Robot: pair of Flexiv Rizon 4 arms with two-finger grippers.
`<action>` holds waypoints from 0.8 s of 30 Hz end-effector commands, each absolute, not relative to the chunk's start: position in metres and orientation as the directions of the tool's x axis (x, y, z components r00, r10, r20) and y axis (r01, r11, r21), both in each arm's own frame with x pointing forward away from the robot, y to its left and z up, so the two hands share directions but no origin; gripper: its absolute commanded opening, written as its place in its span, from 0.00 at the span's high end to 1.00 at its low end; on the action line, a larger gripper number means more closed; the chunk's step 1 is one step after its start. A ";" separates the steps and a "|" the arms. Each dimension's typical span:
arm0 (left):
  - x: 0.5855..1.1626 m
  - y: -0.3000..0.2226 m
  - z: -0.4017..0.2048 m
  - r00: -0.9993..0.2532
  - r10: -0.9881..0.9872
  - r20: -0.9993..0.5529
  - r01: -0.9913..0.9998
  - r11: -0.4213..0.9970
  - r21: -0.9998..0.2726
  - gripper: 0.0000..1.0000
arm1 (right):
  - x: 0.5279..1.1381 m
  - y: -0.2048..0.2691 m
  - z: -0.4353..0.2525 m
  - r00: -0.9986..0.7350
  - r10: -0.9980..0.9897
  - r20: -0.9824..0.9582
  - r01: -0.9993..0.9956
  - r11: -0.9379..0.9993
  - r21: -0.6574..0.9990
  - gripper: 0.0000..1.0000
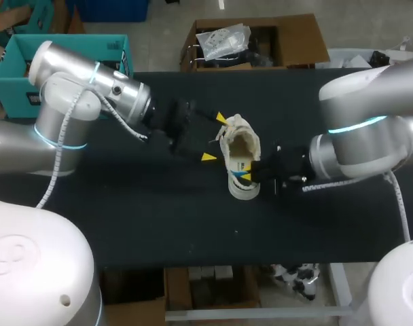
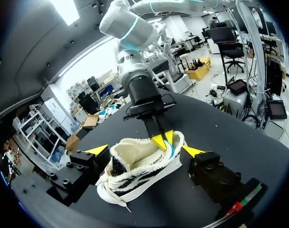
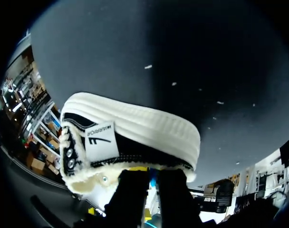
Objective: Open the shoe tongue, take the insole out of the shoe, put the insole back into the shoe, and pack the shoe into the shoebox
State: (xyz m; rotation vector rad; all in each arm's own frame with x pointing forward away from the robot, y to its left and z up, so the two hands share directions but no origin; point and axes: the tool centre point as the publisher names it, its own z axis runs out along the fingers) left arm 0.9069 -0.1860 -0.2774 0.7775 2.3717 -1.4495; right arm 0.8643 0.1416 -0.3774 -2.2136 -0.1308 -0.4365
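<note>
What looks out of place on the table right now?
Little: a loose lace end trails from the toe of the sneaker onto the black table. Nothing looks spilled or damaged.

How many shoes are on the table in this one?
1. The shoe lies in the middle of the table, beyond the fingertips of the open left tool, with the right tool clamped on its insole at the heel. No second shoe shows.
</note>
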 end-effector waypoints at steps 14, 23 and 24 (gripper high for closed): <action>0.909 -0.139 -0.244 -0.884 0.251 -0.395 0.463 0.584 -0.667 0.00 | 0.844 0.135 -0.352 0.923 -0.034 0.382 0.263 -0.671 -0.693 0.00; 0.909 -0.139 -0.244 -0.884 0.251 -0.395 0.463 0.584 -0.667 0.00 | 0.838 0.149 -0.325 0.898 0.028 0.439 0.352 -0.645 -0.678 0.61; 0.909 -0.139 -0.244 -0.884 0.251 -0.395 0.463 0.584 -0.667 0.00 | 0.839 0.151 -0.324 0.896 0.032 0.443 0.360 -0.638 -0.681 0.95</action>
